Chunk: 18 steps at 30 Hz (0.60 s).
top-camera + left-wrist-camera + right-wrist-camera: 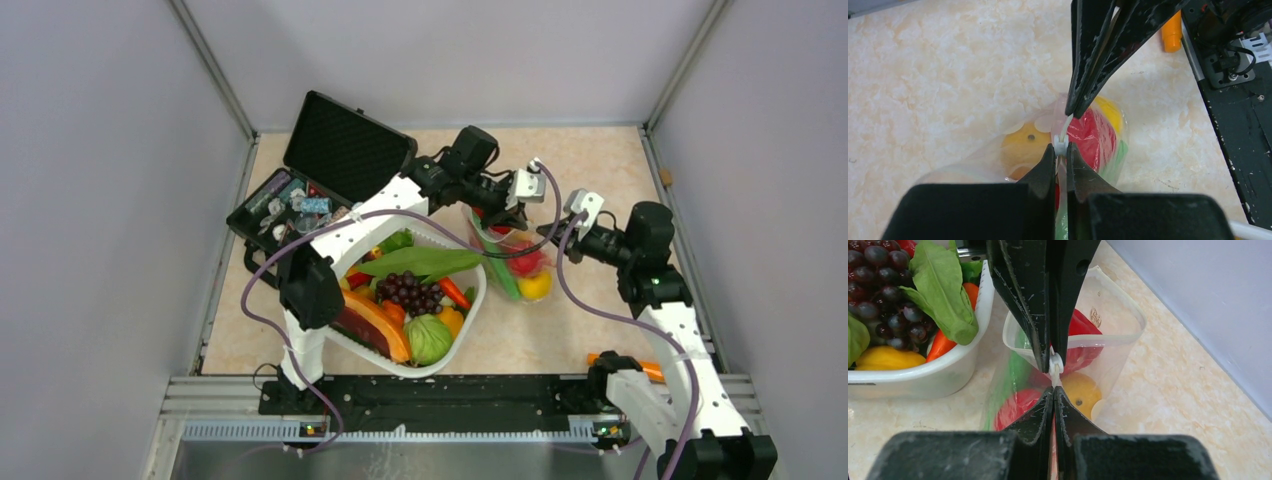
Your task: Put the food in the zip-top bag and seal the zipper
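top external view, and the pale marbled table [590,330] is boxed in by grey walls [100,200] on three sides. open room lies right of the bag toward the right wall, behind it toward the back wall, and in front of it down to the black rail [450,395] at the near edge. the left half is crowded. the black hard case [345,145], lid up, sits in the far left corner, its contents too small to name. just in front of it is the white basket [472,300], packed full: papaya slice [375,325], grape bunch [410,290], big green leaf [420,262], a round green piece [428,340], plus orange and yellow bits.

the zip-top bag [1118,355] stands just right of the basket, about mid-table. the food is inside it: a red tomato piece [1015,410], another red one [1080,330] higher up, the yellow lemon [1080,392] and the long green pod [1013,375] along the basket side. part of the mouth gapes open beyond the pinch.

a small orange item [648,370] lies by the right arm's base.

now the close-up: the left gripper [1061,150] is clamped tight on the zipper [1063,131], right at a little white tab. the right gripper [1054,389] meets it tip to tip, jaws closed on the same strip.
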Each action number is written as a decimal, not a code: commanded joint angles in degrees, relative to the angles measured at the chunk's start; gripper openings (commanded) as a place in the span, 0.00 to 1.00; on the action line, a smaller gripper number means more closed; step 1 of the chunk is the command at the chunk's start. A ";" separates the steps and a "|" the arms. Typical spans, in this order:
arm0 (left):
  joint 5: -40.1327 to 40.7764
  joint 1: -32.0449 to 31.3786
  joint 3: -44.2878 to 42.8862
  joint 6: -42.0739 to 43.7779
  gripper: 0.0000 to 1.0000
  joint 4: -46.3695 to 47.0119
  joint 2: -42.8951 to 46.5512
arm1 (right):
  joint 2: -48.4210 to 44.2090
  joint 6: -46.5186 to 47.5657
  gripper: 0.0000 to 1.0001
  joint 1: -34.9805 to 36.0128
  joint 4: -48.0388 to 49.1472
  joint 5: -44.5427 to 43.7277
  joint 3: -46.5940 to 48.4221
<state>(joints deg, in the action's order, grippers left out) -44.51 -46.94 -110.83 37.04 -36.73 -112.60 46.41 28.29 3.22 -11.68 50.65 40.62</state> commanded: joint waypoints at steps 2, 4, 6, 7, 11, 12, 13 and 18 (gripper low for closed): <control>2.66 1.39 1.00 -0.23 0.00 0.18 2.33 | -1.98 -0.37 0.00 -0.10 1.96 1.82 2.77; 2.51 1.41 0.97 -0.33 0.00 0.23 2.49 | -1.81 -0.21 0.00 -0.06 2.28 0.70 2.67; 0.82 1.40 0.85 -0.64 0.00 0.92 2.62 | -1.25 -0.58 0.00 -0.06 2.66 0.46 2.46; -0.25 1.34 0.61 -0.88 0.00 1.17 2.64 | -0.90 -0.76 0.03 -0.05 2.56 0.14 2.38; -3.87 1.11 -0.55 -1.56 0.00 1.22 2.69 | -0.79 0.18 0.31 -0.01 2.09 -1.33 1.55; -3.93 0.99 -0.53 -1.58 0.00 1.22 2.77 | -1.25 0.29 0.34 -0.01 2.46 -1.64 1.16; -4.00 0.80 -0.60 -1.44 0.00 1.11 2.78 | -1.69 0.22 0.36 -0.05 2.96 -1.75 0.80; -3.85 -0.03 -1.70 -1.10 0.00 -0.23 1.80 | -2.36 -0.91 0.39 -0.05 4.98 -1.41 0.59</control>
<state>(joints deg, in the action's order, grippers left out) -46.46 -46.26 -109.91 35.99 -36.88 -112.60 45.23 27.88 3.22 -10.26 49.08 40.56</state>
